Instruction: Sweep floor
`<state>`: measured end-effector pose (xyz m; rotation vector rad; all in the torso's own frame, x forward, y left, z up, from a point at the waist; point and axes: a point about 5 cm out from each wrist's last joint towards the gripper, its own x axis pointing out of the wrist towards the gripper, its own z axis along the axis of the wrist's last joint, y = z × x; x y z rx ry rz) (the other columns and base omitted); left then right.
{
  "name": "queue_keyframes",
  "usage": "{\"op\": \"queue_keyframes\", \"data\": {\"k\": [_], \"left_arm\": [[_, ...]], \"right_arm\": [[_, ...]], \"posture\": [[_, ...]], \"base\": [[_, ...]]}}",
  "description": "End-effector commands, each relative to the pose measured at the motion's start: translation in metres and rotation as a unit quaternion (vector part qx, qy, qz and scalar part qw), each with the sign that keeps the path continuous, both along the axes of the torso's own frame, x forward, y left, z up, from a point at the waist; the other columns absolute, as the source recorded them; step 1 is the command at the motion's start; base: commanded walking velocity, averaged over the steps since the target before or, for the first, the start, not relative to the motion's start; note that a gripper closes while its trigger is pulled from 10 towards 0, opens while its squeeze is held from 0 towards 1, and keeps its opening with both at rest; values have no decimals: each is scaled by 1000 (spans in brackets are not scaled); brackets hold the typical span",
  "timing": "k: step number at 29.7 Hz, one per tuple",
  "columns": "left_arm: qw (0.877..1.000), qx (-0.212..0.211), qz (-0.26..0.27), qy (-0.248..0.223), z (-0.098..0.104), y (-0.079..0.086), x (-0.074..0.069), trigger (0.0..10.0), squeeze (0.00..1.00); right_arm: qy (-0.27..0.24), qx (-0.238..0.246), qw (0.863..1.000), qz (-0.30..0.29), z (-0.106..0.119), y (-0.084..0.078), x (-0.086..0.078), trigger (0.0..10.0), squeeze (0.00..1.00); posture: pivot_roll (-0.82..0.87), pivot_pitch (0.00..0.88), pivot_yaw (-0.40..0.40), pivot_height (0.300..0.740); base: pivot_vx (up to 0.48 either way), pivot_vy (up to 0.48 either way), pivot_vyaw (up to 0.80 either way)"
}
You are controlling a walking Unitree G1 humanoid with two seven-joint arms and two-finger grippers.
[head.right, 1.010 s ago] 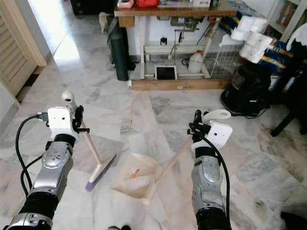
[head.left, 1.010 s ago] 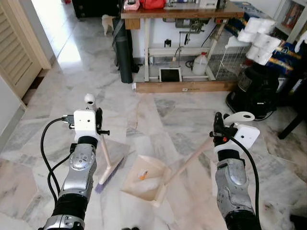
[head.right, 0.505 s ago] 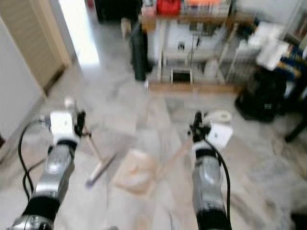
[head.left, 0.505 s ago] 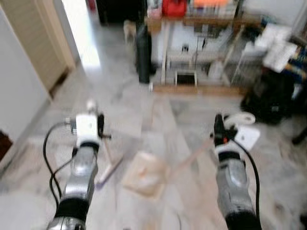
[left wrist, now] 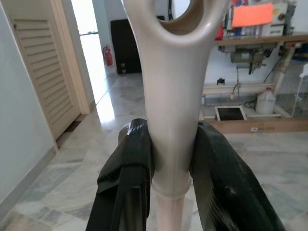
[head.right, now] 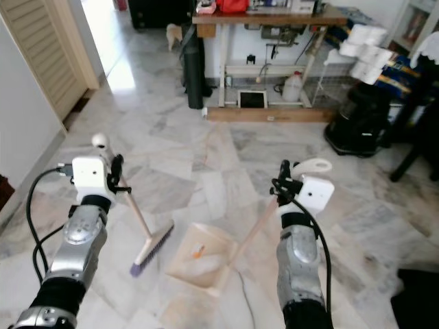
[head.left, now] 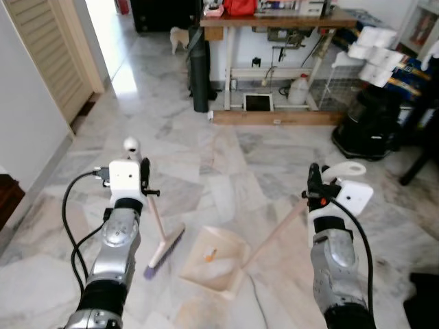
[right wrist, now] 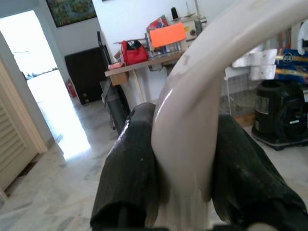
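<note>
Your left gripper (left wrist: 171, 159) is clamped on the broom (head.left: 159, 229) near the top of its handle; in the left wrist view you see the 2 black fingers (left wrist: 130, 163) pressed against the pale handle just below its hanging loop. The broom slants down from that grip, and its purple bristles rest on the marble floor (head.left: 226, 161) just left of the dustpan (head.left: 218, 261).

Your right gripper (right wrist: 185, 159) is closed around the dustpan's long handle, with both fingers (right wrist: 132, 159) tight against the cream shaft. The handle runs down and to the left from that grip to the pan, which sits flat on the floor between your 2 arms. A small orange scrap (head.left: 208, 255) lies inside the pan.

Beyond the dustpan you have a wooden table (head.left: 274, 15) against the far wall, with a black roll (head.left: 199, 79) standing at its left leg and a white jug (head.left: 298, 89) underneath it. To the right of the table, white rolls (head.left: 374, 48) are stacked above a black appliance (head.left: 367, 123). A louvred door (head.left: 55, 55) stands far left of the dustpan.
</note>
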<state>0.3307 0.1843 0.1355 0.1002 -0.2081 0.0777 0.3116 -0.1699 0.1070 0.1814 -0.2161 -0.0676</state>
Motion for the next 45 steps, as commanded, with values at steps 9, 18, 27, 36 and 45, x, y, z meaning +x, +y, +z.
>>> {"op": "queue_keyframes", "data": {"k": [9, 18, 27, 36, 45], "left_arm": [[1000, 10, -11, -18, 9, -3, 2, 10000, 0], [1000, 13, -2, -22, 12, 3, 3, 10000, 0], [1000, 11, 0, -23, 12, 2, 3, 10000, 0], [1000, 7, 2, -24, 11, 0, 3, 10000, 0], [1000, 1, 8, -25, 10, 0, 1, 10000, 0]], "right_arm": [[-21, 13, 1000, 6, 9, 7, 3, 10000, 0], [-22, 11, 1000, 1, 10, 5, 4, 10000, 0], [-21, 7, 1000, -3, 11, 2, 4, 10000, 0], [-19, 3, 1000, -2, 11, 0, 4, 10000, 0], [-17, -2, 1000, 0, 13, -2, 6, 10000, 0]], "posture": [[-16, 0, 33, 740], [-14, 0, 29, 740], [-19, 0, 25, 740], [-22, 0, 12, 740], [-14, 0, -4, 740]], "base": [[-257, 0, 0], [-257, 0, 0], [-257, 0, 0], [-257, 0, 0], [-257, 0, 0]]}}
